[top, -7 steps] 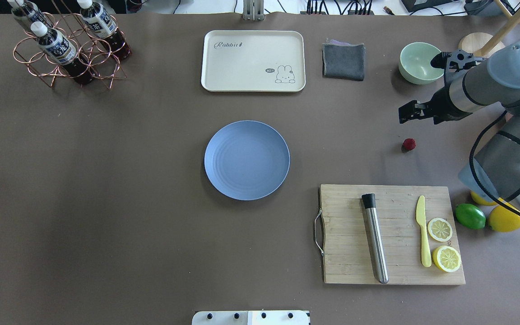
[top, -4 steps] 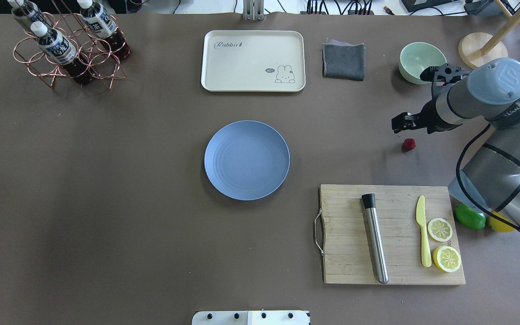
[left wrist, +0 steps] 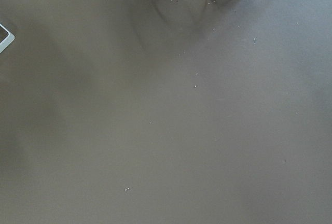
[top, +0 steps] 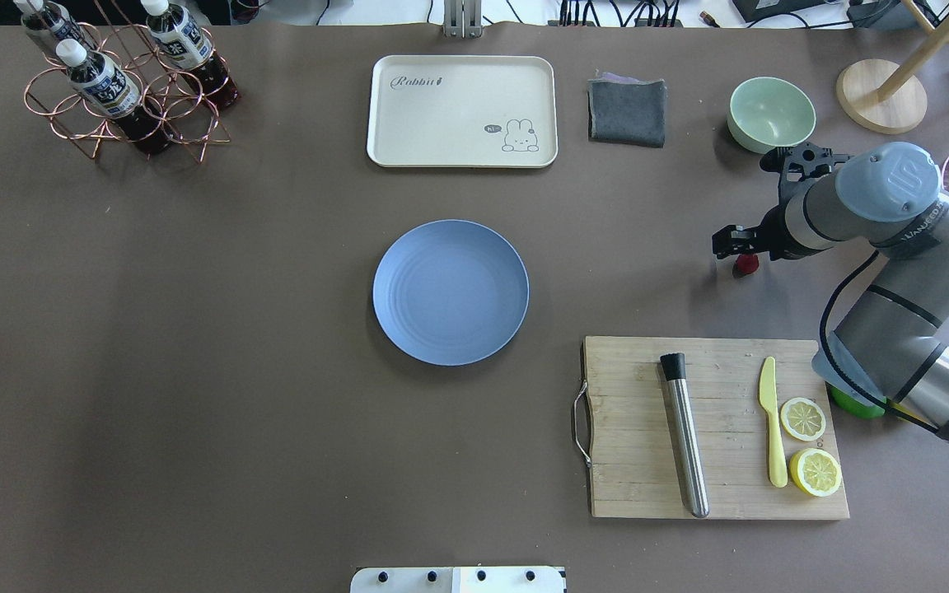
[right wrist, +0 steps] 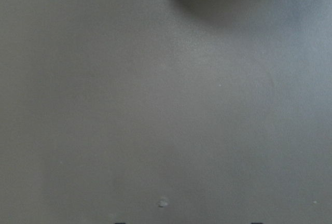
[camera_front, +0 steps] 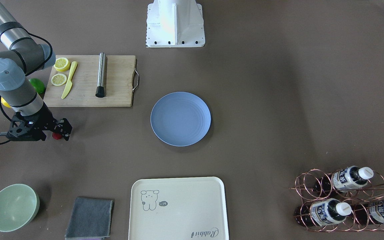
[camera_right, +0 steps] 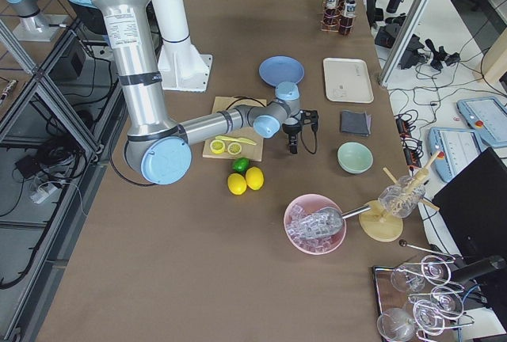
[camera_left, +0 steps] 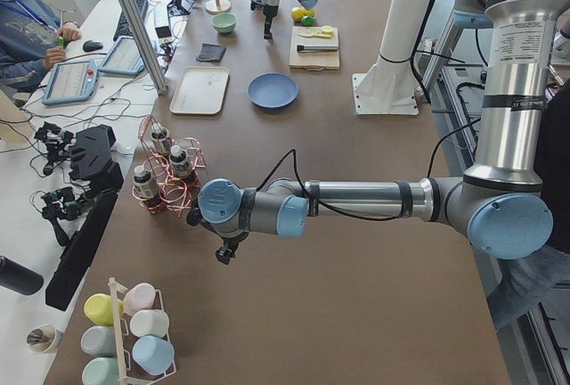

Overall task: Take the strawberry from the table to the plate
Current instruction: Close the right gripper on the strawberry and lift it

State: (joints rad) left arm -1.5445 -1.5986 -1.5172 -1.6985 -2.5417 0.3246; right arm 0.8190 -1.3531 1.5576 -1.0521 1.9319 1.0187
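- The step in hand is the reach for the strawberry (top: pixel 745 264); it lies on the table (top: pixel 194 371), towards the robot's right, well apart from the plate (top: pixel 451 292), and is not yet lifted
- The right gripper (top: pixel 728 245) hovers low, right over the berry, and partly hides it in the overhead view; its jaws look spread and hold nothing, though the wrist view shows only bare table, so this is a judgement
- The left gripper (camera_left: pixel 224 253) hangs far off near the bottle rack (top: pixel 124 82); whether it is open or closed I cannot tell
- The next move, as I judge it, calls for centring the jaws on the berry, a short drop until the tips are just off the surface, then a gentle close; the berry is tiny and round, so an off-centre pinch could roll it away
- Nearest edges: the cutting board (top: pixel 631 428) lies near the berry on the robot's side, the green bowl (top: pixel 771 114) on the far side, the grey cloth (top: pixel 627 111) further off; none touches the berry
- The way from berry to plate runs over bare table; a small lift and a straight sideways carry should pass between board and cloth; the plate holds nothing, so any spot inside its rim serves
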